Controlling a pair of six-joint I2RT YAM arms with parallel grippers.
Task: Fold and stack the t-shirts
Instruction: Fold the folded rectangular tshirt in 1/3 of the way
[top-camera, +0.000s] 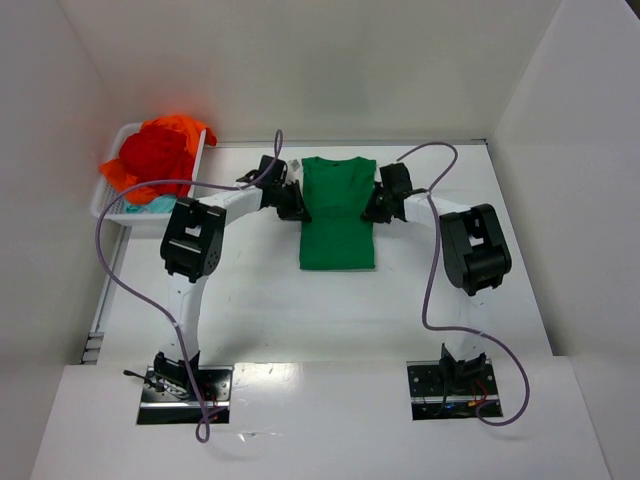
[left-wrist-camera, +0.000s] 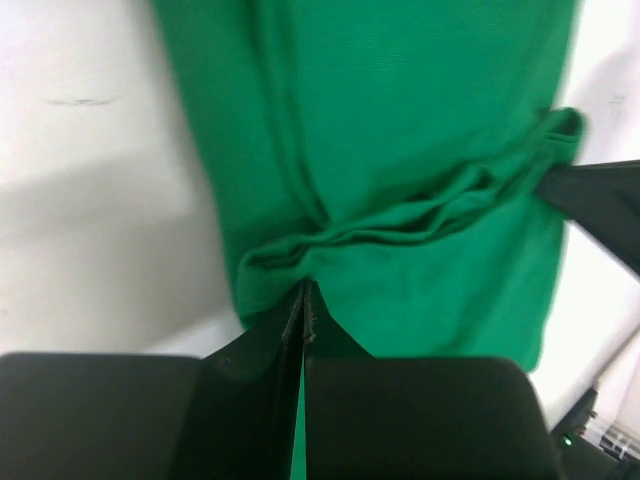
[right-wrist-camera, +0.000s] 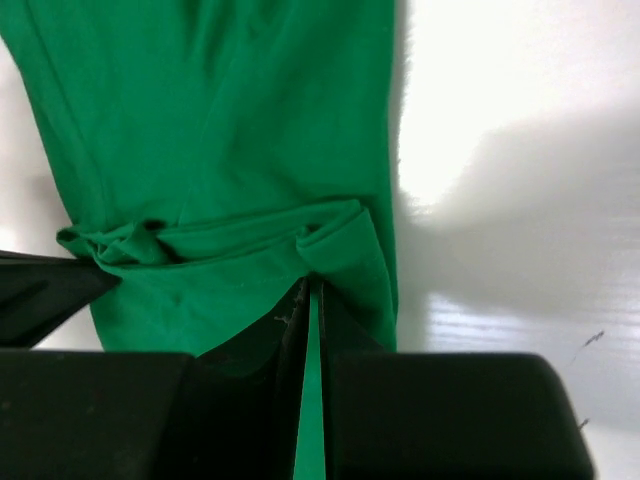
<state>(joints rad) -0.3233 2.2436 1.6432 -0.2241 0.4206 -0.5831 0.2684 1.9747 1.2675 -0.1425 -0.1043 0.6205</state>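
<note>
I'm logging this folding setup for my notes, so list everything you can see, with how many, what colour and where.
green t-shirt: 1, bright green, spread at the middle of the table
red t-shirt: 1, red, crumpled in the basket
orange t-shirt: 1, orange, in the basket, at the far side of the heap
teal t-shirt: 1, teal, in the basket, peeking out at the near side
basket: 1, white, far left of the table
table: 1, white, under everything
cables: 2, purple, one looping along each arm
arms: 2, black and white, bases at the near edge
left gripper: 1, black, shut on the green t-shirt's left edge
right gripper: 1, black, shut on its right edge
</note>
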